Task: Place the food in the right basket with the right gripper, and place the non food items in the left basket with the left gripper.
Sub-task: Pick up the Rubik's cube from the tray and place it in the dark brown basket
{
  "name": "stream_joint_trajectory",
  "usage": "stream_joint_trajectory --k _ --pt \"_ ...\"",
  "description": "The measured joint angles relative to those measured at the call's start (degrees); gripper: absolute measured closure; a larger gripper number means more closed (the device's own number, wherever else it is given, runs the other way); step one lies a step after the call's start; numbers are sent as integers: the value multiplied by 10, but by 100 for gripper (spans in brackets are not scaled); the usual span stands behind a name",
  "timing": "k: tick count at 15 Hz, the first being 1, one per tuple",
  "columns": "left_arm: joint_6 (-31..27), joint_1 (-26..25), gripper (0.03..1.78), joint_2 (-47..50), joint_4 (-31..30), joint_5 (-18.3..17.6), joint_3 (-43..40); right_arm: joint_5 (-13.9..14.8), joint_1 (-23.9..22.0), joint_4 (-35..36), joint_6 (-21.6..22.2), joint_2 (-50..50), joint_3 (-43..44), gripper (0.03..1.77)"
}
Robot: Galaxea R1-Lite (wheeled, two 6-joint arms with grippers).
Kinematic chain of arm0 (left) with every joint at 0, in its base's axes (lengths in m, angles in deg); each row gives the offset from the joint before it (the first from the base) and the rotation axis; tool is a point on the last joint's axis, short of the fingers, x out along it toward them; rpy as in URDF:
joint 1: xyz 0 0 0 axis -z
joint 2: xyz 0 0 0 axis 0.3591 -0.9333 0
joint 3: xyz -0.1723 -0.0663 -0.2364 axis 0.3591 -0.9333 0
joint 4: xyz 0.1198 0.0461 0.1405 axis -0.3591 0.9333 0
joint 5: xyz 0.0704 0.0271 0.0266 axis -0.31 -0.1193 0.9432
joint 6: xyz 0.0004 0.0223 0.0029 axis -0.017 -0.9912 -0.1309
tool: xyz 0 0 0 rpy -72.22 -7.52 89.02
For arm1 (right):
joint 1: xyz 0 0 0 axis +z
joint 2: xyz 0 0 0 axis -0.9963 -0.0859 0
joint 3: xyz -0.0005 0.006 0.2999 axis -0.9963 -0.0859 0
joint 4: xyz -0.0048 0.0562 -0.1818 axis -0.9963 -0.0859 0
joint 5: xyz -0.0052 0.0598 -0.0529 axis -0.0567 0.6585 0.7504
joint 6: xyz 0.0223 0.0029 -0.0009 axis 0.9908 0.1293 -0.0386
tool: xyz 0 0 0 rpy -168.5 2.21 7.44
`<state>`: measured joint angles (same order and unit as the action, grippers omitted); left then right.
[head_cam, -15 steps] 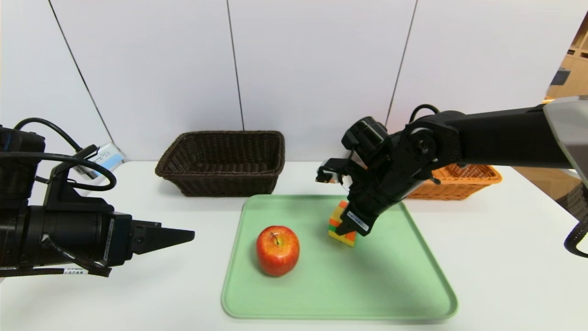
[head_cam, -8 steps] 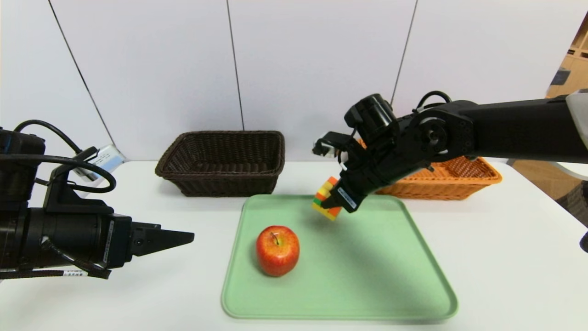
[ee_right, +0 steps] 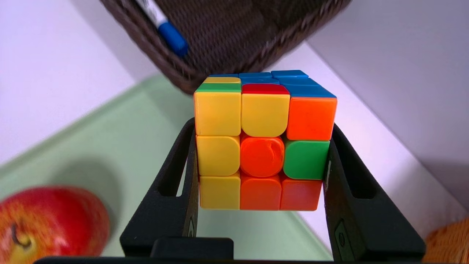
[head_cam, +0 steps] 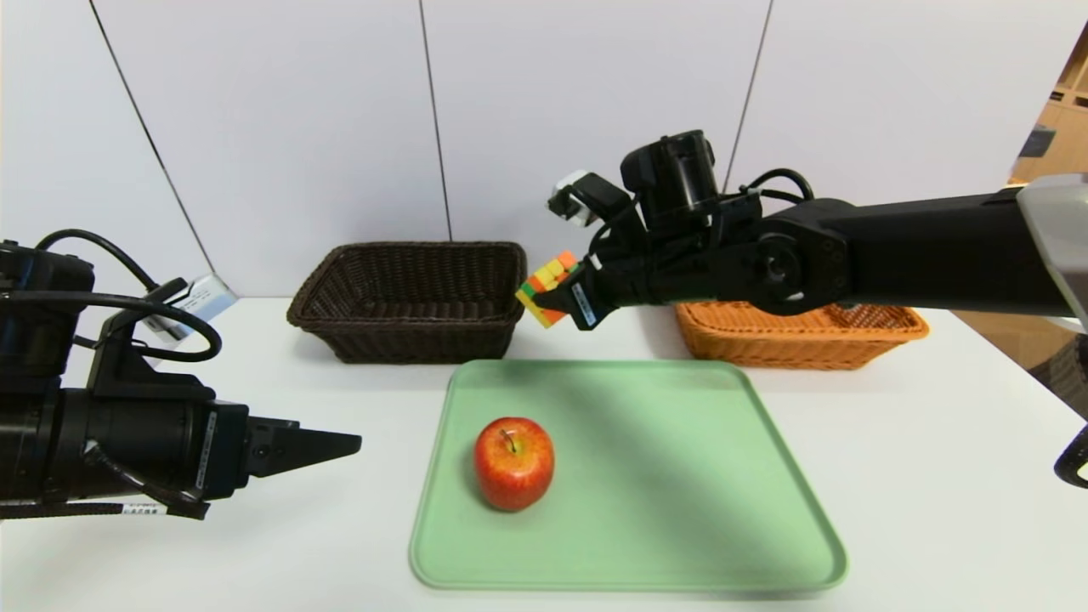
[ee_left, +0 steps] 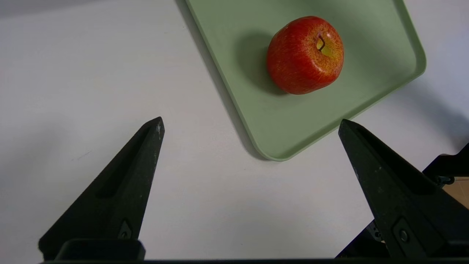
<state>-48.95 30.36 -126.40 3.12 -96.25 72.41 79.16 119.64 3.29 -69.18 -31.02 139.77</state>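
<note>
head view: the right gripper [head_cam: 557, 293] holds the cube [head_cam: 548, 285] in the air beside the dark basket [head_cam: 412, 302], its fingers pressed to two opposite faces. the left gripper [head_cam: 310, 450] sits off the tray's left side, fingers wide apart, nothing between them. the apple [head_cam: 513, 463] is on the green tray [head_cam: 663, 510]. the marker [ee_right: 170, 35] lies inside the dark basket; the orange basket [head_cam: 790, 348] stands behind the tray, to the right.

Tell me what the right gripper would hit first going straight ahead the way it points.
Probably the dark brown wicker basket, near its right end, with the puzzle cube held in the right gripper touching first; height and depth are hard to judge.
</note>
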Motion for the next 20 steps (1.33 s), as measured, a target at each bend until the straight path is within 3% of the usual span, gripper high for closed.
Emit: stream_joint_trajectory --k 8,12,20 --pt "0 -3 12 -2 0 1 -14 3 30 74 7 -10 21 89" --pt "0 -3 12 -2 0 2 -20 34 48 147 7 -48 55 89" --pt "-1 -2 12 -10 -5 2 -23 35 64 173 2 -133 138 89"
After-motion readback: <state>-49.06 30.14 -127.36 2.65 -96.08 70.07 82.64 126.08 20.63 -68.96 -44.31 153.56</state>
